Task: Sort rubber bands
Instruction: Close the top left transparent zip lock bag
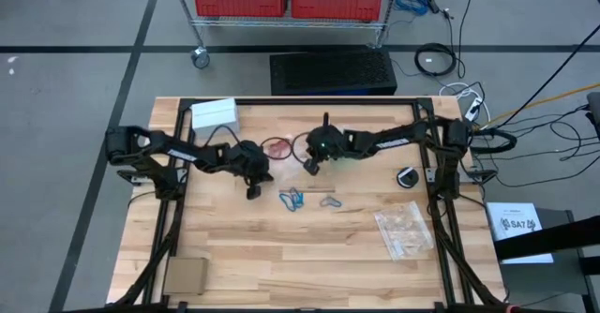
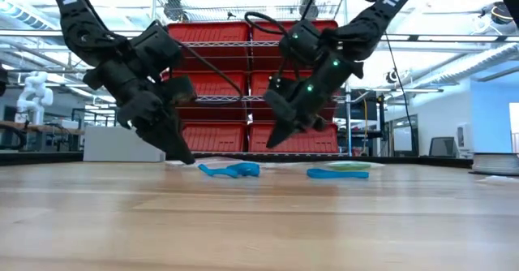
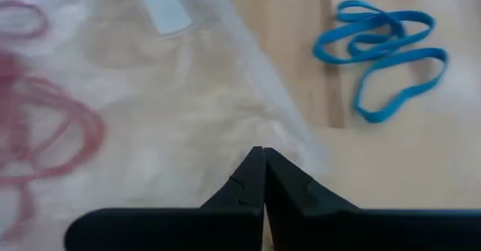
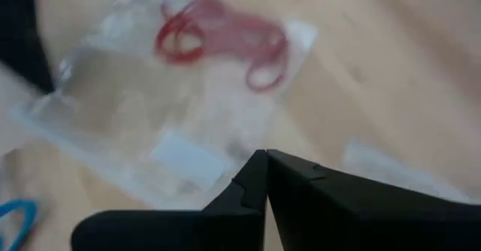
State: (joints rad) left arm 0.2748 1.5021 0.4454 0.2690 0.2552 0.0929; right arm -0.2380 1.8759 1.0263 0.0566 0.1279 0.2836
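Observation:
A clear plastic bag (image 3: 188,93) lies flat on the wooden table with red rubber bands (image 4: 222,33) inside it. A tangle of blue rubber bands (image 3: 379,44) lies loose on the wood beside the bag, and another blue band (image 2: 334,174) lies a little to its right. My left gripper (image 3: 263,155) slants down to the table, shut at the bag's edge near the blue bands. My right gripper (image 2: 272,141) is shut on nothing and hangs above the table over the bag's far side (image 4: 180,157). My left gripper has its shut fingertips on the clear bag close to its edge (image 3: 289,134), on the side toward the blue bands. The fingers slant down from the table's left side. The bag lies flat on the table. The fingers themselves hide how much film is between them.
A white box (image 1: 214,114) sits at the far left of the table, a brown card (image 1: 185,275) at the near left. More clear bags (image 1: 405,229) lie at the near right, with a small black round thing (image 1: 408,178) beyond them. Red bins (image 2: 243,84) stand behind the table.

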